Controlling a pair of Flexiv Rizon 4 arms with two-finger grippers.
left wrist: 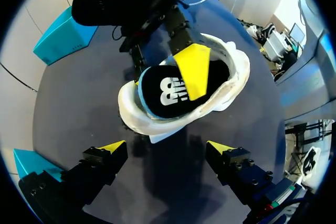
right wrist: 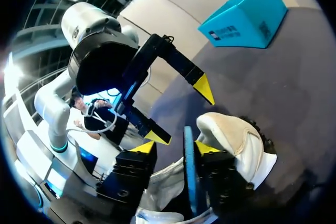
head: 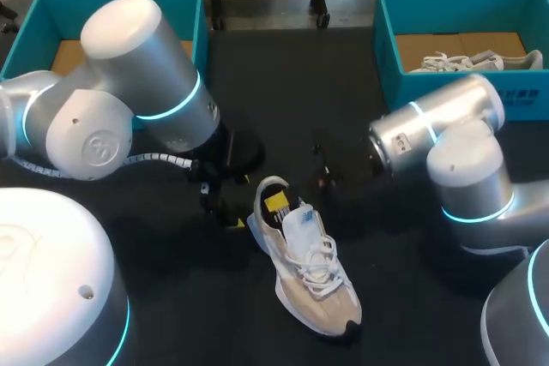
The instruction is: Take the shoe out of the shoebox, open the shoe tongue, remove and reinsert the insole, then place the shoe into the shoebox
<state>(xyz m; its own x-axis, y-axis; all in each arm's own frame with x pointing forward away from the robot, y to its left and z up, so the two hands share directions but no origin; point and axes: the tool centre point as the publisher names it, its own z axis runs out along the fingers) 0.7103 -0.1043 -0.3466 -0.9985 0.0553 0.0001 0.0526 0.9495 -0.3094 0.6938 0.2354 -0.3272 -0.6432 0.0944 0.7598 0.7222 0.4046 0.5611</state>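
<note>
Shoe on the desk, long axis running from the heel, nearest the left gripper, to the toe. Insole at heel; right gripper, nearer, straddles its edge, half open. Left gripper spread, empty

The head view looks down on the table from above and behind. Both wrist views sit close to the shoe, facing each other across its heel; all three share it.
</note>
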